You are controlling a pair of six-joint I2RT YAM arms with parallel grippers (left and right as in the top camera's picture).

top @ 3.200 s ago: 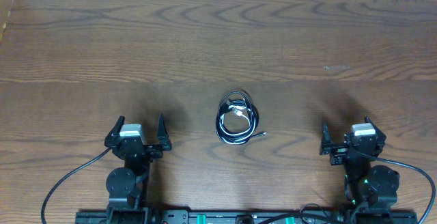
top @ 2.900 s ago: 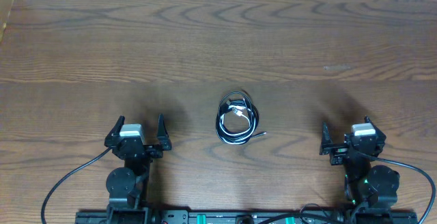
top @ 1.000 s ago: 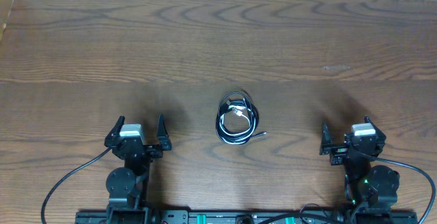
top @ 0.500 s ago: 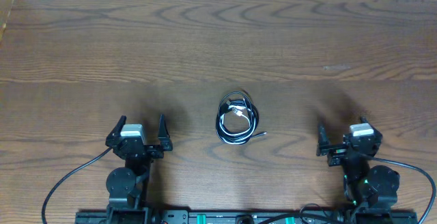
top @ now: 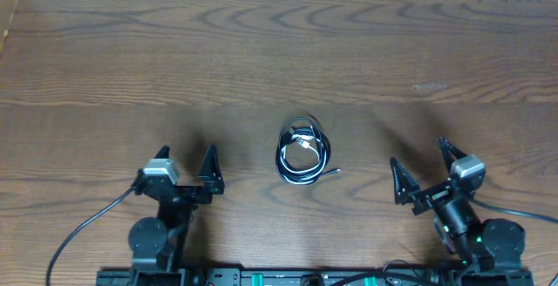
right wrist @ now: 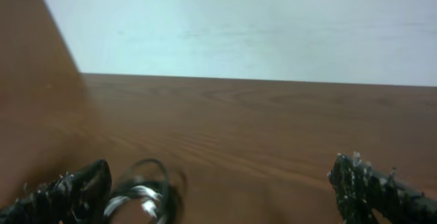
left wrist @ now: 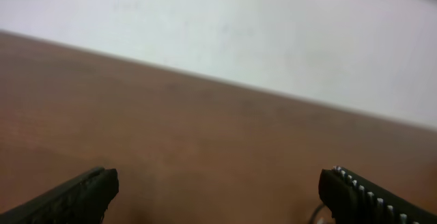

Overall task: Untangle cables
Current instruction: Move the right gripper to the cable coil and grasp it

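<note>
Between the fingers of either claw, nothing held: right claw [top: 418, 157] spread wide and angled inward, left claw [top: 185, 155] parted likewise. Ahead and to the left of the right claw, well apart, the cables [top: 302, 151]: black with one white strand, coiled tight on the table [top: 261, 42], ahead-right of the left claw. Likely trouble: pinching several loops together and dragging the whole coil, tightening the tangle rather than freeing one cord
</note>
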